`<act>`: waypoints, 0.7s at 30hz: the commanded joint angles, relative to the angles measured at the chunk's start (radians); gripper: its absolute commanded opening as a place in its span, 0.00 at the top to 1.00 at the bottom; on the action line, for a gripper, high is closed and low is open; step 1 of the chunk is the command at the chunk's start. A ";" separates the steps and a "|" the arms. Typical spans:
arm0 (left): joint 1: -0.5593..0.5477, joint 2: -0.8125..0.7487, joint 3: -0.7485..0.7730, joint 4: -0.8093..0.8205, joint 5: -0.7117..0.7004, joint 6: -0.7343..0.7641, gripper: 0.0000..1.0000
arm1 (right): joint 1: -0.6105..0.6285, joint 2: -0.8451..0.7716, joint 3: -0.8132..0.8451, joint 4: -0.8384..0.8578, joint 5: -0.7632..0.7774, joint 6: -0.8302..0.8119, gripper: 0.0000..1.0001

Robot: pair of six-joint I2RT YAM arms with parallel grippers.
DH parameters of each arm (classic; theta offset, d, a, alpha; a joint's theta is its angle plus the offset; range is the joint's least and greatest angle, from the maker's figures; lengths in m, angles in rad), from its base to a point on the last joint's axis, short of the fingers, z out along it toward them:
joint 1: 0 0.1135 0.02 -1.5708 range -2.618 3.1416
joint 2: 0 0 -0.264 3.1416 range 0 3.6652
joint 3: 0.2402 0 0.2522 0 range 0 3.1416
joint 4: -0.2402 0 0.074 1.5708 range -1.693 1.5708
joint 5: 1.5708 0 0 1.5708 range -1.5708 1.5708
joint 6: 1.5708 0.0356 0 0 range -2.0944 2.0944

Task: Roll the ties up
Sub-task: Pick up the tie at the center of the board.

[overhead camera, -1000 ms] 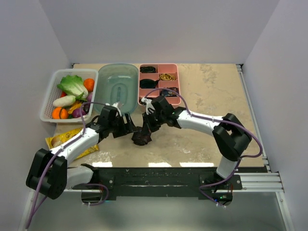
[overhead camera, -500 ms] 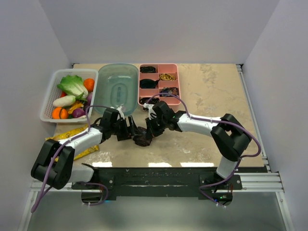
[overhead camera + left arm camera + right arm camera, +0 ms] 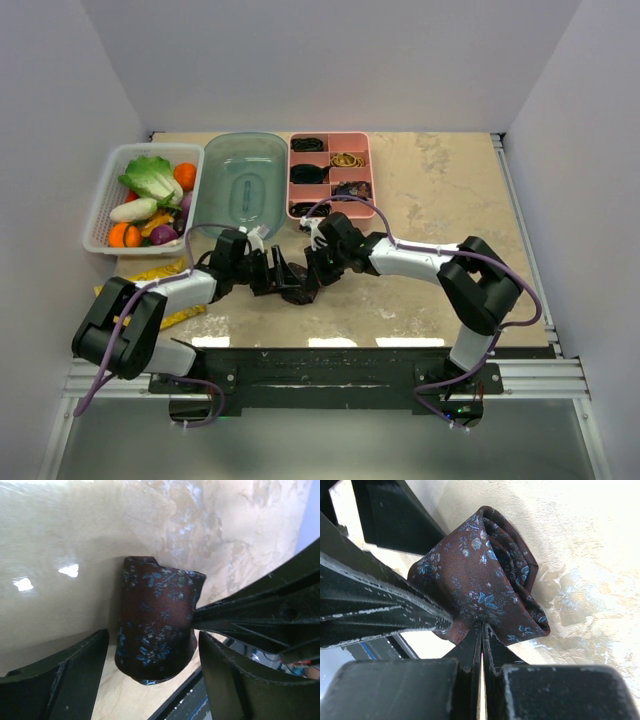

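Note:
A brown-maroon tie with small blue flowers, wound into a roll (image 3: 298, 292), rests on the table between the two arms. In the left wrist view the roll (image 3: 155, 610) lies between the fingers of my left gripper (image 3: 152, 636), which is open, with a narrow gap on either side. My right gripper (image 3: 482, 625) is shut, its tips pinching the outer fabric at the lower edge of the roll (image 3: 480, 575). From above, the left gripper (image 3: 278, 275) and the right gripper (image 3: 312, 278) meet at the roll from opposite sides.
A pink compartment tray (image 3: 358, 142) with dark rolls stands at the back middle. A clear green tub (image 3: 245, 180) is beside it, with a white basket of vegetables (image 3: 105, 205) further left. A yellow packet (image 3: 140, 290) lies under the left arm.
My left gripper has moved right and now straddles the roll. The right gripper has kept its pinch and shifted slightly right and down with the roll.

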 commanded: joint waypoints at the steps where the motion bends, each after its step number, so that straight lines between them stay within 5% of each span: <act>1: -0.025 0.040 -0.038 0.157 0.095 -0.042 0.27 | -0.003 -0.018 -0.015 -0.014 0.046 -0.017 1.00; 11: -0.054 0.045 -0.074 0.299 0.069 -0.094 0.56 | -0.028 -0.036 -0.007 -0.002 0.021 0.006 1.00; 16: -0.052 -0.019 -0.075 0.309 0.045 -0.099 0.59 | -0.109 -0.081 0.000 0.028 -0.066 0.032 1.00; 21: -0.046 -0.076 -0.057 0.300 0.030 -0.100 0.60 | -0.195 -0.145 0.045 0.000 -0.103 0.023 0.70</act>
